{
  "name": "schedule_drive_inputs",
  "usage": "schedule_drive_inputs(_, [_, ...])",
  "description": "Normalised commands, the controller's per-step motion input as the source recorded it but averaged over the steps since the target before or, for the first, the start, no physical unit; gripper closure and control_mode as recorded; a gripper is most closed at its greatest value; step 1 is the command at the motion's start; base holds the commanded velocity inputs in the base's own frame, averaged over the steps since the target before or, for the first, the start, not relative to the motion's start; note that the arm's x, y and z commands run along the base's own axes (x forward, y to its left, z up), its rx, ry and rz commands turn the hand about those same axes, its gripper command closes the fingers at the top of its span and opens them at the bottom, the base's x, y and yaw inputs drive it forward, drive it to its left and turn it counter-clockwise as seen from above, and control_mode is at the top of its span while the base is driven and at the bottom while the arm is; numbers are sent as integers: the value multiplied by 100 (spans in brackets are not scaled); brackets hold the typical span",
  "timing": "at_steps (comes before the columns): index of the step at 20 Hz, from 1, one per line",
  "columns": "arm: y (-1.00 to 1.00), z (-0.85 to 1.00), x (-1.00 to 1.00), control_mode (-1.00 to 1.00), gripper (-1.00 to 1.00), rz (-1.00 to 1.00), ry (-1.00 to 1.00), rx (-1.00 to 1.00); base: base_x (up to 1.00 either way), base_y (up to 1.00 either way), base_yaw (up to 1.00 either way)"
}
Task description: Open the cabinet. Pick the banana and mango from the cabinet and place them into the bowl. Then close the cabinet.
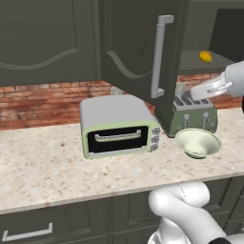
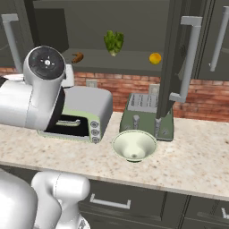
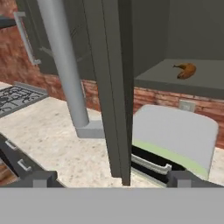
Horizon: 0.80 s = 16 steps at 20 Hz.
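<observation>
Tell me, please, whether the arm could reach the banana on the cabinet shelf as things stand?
Probably yes: the banana lies in the open on the shelf, but the left door hangs edge-on before the open jaws, so the gripper must pass to its right.

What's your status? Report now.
Gripper open, holding nothing. Cabinet doors open; banana and mango on shelf, bowl empty. Left door edge before gripper.

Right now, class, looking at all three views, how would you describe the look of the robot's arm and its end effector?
The arm is glossy white, built of rounded tubular links, with a dark circular cap on one joint. The end effector has two small, dark, blocky fingertips. No cables show.
</observation>
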Motion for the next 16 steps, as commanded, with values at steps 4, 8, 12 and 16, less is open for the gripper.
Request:
schedule_drive_inputs(4, [21,-10,38,-100,-100,16,0,0,0,0,0])
schedule_drive_inputs(8, [18,-5,32,-100,-100,16,0,0,0,0,0])
schedule_drive_inputs(12, [21,-3,27,-100,-100,16,0,-1,0,0,0])
schedule_drive_inputs(16, [36,-7,20,-100,-100,17,0,-4,0,0,0])
